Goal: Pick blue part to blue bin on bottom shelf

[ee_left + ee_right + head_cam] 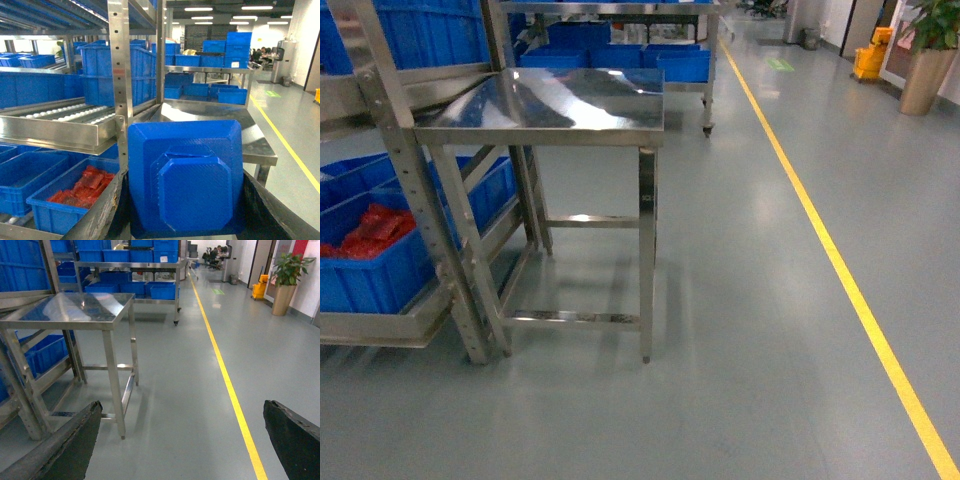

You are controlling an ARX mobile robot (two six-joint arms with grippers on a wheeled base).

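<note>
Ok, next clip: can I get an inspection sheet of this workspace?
Surface: stainless table, shiny top.
Job's things: blue part sits between the fingers of the left hand; bottom shelf carries a blue bin holding red parts.
Clutter: nothing seen.
Hands: left hand shut on the blue part; right hand open, empty.
Cables: nothing seen.
Surroundings: yellow floor line, potted plant.

No text, label or number is legible.

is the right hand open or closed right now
Open. In the right wrist view the right hand has its fingers spread wide, with only bare floor between them.
</note>
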